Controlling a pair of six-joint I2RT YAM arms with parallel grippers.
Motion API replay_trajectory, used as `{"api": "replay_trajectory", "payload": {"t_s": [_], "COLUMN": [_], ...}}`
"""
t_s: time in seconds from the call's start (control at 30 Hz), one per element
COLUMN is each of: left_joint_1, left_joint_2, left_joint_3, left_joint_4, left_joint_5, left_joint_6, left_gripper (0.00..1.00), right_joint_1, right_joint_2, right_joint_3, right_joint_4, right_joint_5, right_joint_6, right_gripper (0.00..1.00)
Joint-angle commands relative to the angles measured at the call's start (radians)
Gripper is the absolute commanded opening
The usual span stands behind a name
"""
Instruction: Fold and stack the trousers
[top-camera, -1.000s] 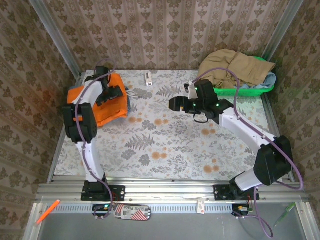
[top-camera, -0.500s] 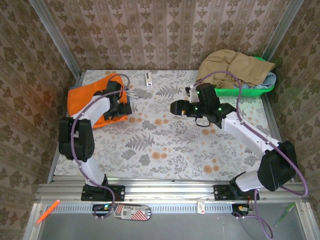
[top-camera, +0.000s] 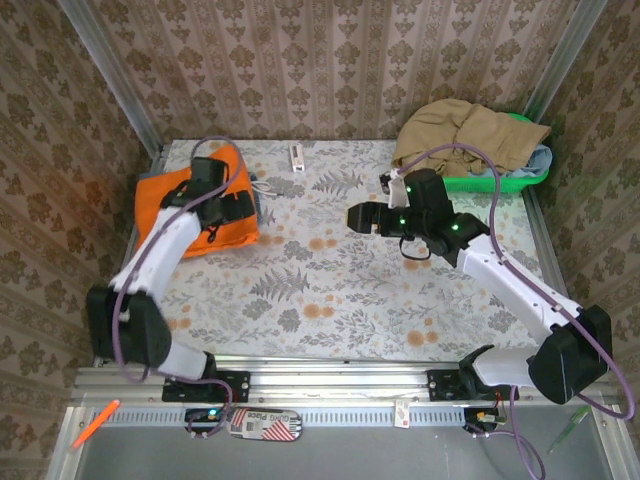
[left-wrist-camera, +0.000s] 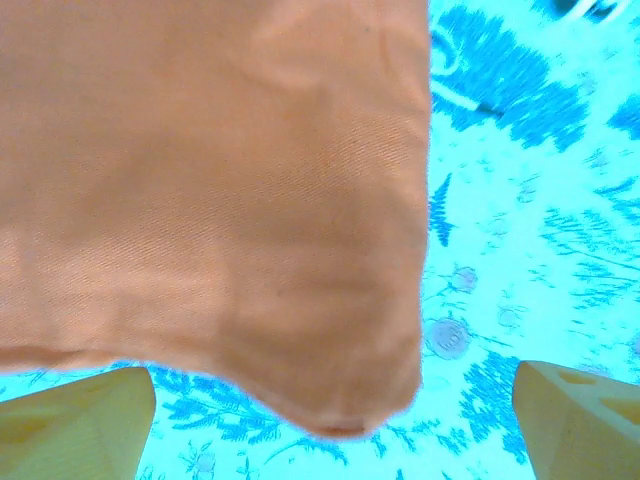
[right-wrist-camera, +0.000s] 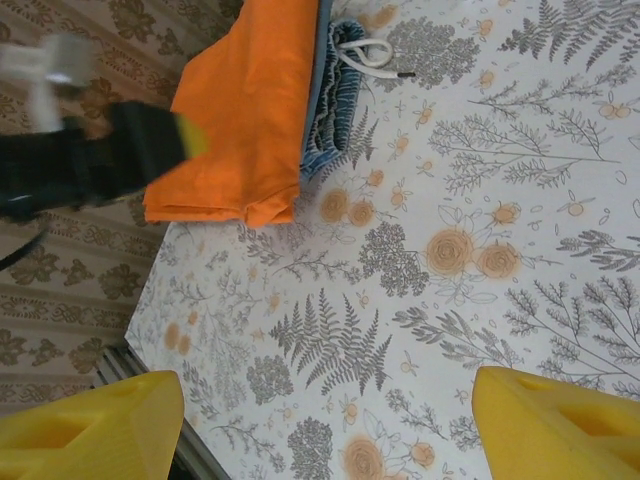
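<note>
One big flowery surface (top-camera: 330, 290) holds everything. Folded orange trousers (top-camera: 170, 200) lie flat on it at ten o'clock. Over their right edge hovers the left pincer (top-camera: 228, 207), spread wide and holding nothing. Near the middle hangs the right pincer (top-camera: 358, 215), wide and empty too.

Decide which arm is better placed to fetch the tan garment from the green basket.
Right, likely. The right gripper is open and nearer the green basket holding the tan garment; the left gripper hangs open over the orange trousers.
</note>
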Motion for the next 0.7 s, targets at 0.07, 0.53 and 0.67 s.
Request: {"api": "replay_trajectory", "payload": {"t_s": [0.07,0.53,0.67], "left_joint_1": [-0.018,0.274,0.304], "left_joint_2": [-0.197,0.037,0.252], "left_joint_3": [-0.343,-0.462,-0.328], "left_joint_4": [-0.023,0.633,0.585], "left_joint_5": [-0.075,0.1,0.115], "left_joint_6": [-0.254,-0.217,-0.201], "left_gripper": [0.86,0.94,0.92], "right_joint_1": [0.006,0.005,-0.005], "right_joint_2": [-0.031,-0.114,-0.149], "right_joint_3": [-0.052,-0.172,-0.194], "right_joint_4": [-0.03,-0.027,-0.061], "right_joint_5": [0.02,-0.008,0.008], "right_joint_6": [-0.023,-0.022,-0.038], "right_gripper": [0.78,0.78,0.78]}}
